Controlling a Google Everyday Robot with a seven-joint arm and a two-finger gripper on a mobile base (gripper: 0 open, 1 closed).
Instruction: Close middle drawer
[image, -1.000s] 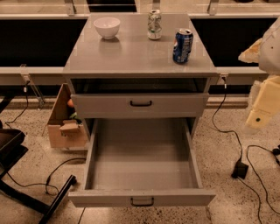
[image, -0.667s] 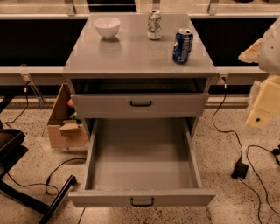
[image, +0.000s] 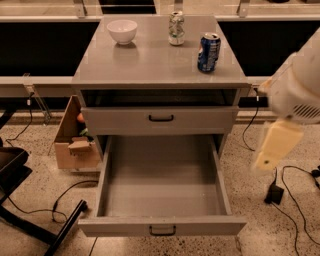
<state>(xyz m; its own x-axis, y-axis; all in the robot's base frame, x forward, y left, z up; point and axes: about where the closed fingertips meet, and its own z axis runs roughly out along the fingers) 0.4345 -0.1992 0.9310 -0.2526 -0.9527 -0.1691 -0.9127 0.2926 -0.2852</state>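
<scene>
Camera view puts the middle drawer (image: 120, 226) pulled far out of the cabinet (image: 150, 60), toward the bottom of the picture. Its plain grey tray is bare and its small black handle (image: 162, 230) sits at the centre of the front panel. The drawer above it (image: 115, 120) looks shut or nearly so.

Your gripper (image: 272, 147) hangs off to the right of the cabinet, outside the drawer's right side wall and apart from it. It is open.

What matters for your push: the front panel lies down and to the left of the gripper in the picture, and its long axis runs across the frame, while the drawer slides along the other axis — away from the camera, into the cabinet. As I read it, you first need to bring the gripper around in front of that panel, near the handle, and then press straight inward. A contact near the right corner would likely rack the drawer on its runners. Mind the cables (image: 295, 185) on the floor on that side.
</scene>
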